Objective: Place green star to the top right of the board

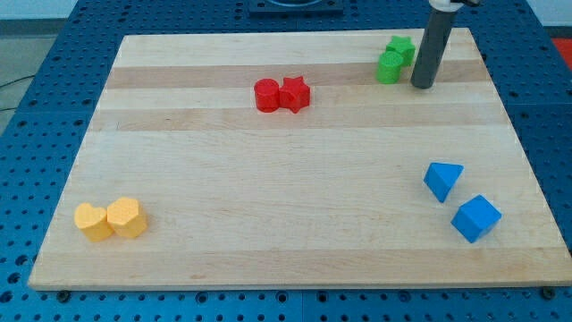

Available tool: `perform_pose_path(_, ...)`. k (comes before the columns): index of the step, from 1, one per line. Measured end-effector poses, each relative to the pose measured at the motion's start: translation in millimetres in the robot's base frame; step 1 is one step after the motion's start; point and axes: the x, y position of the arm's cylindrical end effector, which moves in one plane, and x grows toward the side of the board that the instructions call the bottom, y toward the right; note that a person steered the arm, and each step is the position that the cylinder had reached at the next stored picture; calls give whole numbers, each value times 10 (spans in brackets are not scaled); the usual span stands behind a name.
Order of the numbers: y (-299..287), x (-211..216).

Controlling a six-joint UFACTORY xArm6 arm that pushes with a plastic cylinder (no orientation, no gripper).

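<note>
Wooden board [295,224] on a blue perforated bench, seen from above its near edge. Near the view's top right, green star [401,48] touching a second green block [390,67], a cylinder, just below and left of it. Dark rod planted upright immediately to the pair's right, my tip [422,86] on the board just beside the lower green block, contact impossible to confirm. No gripper or hand fitted, so nothing open, closed or held. Centre top: red cylinder [266,95] pressed against red star [295,93]. View's right: blue triangular block [443,180] near blue cube [475,218]. Bottom left: two yellow blocks, one heart-like [92,222], one hexagonal [127,217], touching.
</note>
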Motion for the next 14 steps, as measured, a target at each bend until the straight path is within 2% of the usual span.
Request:
perform_pose_path(2,0,-3)
perform_pose_path(4,-116,-1065)
perform_pose_path(5,-75,-1176)
perform_pose_path(6,-112,-1169)
perform_pose_path(7,-1081,-856)
perform_pose_path(8,-1390,-839)
perform_pose_path(9,-752,-921)
perform_pose_path(10,-869,-1295)
perform_pose_path(11,-1290,-1294)
perform_pose_path(12,-2020,-1127)
perform_pose_path(13,-2254,-1061)
perform_pose_path(14,-2117,-1004)
